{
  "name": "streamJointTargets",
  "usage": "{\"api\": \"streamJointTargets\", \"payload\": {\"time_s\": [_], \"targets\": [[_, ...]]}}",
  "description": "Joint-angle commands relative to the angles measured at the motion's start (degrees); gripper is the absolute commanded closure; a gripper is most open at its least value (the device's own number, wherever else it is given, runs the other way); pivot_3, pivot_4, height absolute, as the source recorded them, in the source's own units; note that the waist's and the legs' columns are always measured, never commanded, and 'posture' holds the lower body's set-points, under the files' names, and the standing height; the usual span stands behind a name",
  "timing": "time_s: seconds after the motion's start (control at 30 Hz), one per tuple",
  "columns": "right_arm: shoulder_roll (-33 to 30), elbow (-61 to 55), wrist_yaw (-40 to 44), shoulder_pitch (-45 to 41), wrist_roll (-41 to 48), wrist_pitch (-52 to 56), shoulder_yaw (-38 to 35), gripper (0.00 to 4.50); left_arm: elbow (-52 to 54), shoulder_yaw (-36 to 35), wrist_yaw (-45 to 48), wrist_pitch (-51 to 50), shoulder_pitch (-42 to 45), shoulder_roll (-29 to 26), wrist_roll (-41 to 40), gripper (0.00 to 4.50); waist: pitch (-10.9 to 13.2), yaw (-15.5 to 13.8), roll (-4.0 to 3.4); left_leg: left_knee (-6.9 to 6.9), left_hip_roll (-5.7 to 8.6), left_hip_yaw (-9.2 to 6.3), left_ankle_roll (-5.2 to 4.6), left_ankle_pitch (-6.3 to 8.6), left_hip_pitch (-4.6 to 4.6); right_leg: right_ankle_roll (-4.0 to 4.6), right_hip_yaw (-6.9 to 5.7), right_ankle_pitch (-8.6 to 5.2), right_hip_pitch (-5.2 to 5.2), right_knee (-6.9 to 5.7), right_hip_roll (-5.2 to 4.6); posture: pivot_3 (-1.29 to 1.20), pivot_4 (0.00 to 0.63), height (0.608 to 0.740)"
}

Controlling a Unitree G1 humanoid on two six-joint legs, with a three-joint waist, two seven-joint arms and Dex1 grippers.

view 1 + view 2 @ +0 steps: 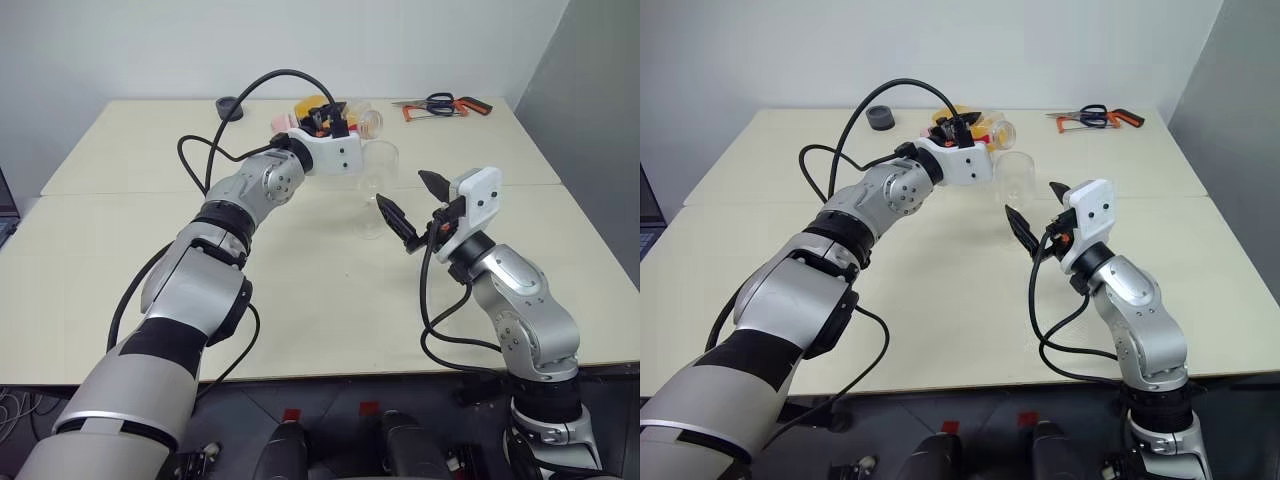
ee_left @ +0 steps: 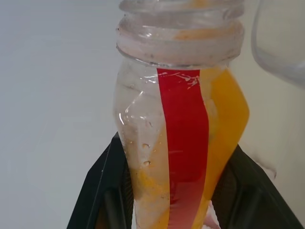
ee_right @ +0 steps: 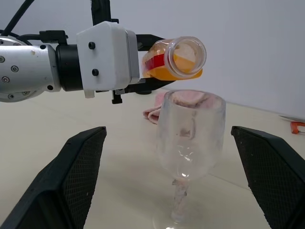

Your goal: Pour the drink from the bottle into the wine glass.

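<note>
Left gripper (image 3: 143, 62) clamped tight on bottle (image 3: 174, 59), tipped about level, uncapped mouth just above glass (image 3: 190, 138) rim. Drink (image 2: 228, 114) pooled along lower side of bottle, none visible in glass. Glass upright on table (image 1: 120, 250), toward far middle. Right gripper (image 1: 415, 210) beside glass, jaws spread wide, empty. Tools (image 1: 440, 105) at far right corner, dark roll (image 1: 230, 108) by far edge.

Wine glass (image 3: 190, 129) upright on tabletop (image 1: 120, 250), bottle (image 3: 174, 59) tipped just above its rim in left claw (image 1: 325, 120), right claw (image 1: 412, 208) just right of glass, saw (image 1: 445, 105) far behind, puck (image 1: 230, 107) behind-left.
</note>
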State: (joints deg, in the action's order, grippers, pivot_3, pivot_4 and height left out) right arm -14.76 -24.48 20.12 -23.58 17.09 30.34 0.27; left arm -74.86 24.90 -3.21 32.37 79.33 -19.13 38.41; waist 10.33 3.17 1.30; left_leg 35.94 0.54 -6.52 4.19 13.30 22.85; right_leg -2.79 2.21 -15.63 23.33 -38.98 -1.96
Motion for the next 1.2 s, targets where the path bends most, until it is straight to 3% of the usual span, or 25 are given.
{"api": "streamJointTargets", "payload": {"time_s": [0.03, 0.7, 1.2], "targets": [[-0.36, -2.04, -0.40, -0.82, 0.96, 0.94, -0.75, 0.00, 0.93, 0.42, -2.30, -0.39, 2.94, -0.99, 0.50, 2.81, 0.00, 0.00, 0.00, 0.00, 0.00, 0.00, 0.00, 0.00, 0.00, 0.00, 0.00, 0.00, 0.00, 0.00, 0.00, 0.00, 0.150, 0.740], [-6.63, -9.97, 4.81, 4.47, 8.71, 1.56, -6.51, 0.00, 0.45, 2.29, -4.71, -1.54, 3.66, -1.05, 2.39, 2.81, 0.01, -0.03, 0.01, 0.00, 0.00, 0.02, 0.00, 0.00, 0.01, 0.00, 0.01, 0.00, 0.00, 0.00, 0.00, 0.00, 0.150, 0.740], [-7.49, -10.68, 3.23, 4.20, 9.59, 2.42, -5.25, 0.00, 0.06, 4.60, -7.85, -1.76, 4.48, -1.58, 4.65, 2.81, 0.02, -0.08, 0.03, 0.01, 0.00, 0.04, 0.00, 0.00, 0.02, -0.01, 0.01, 0.00, 0.00, -0.01, -0.01, 0.00, 0.150, 0.740]]}}
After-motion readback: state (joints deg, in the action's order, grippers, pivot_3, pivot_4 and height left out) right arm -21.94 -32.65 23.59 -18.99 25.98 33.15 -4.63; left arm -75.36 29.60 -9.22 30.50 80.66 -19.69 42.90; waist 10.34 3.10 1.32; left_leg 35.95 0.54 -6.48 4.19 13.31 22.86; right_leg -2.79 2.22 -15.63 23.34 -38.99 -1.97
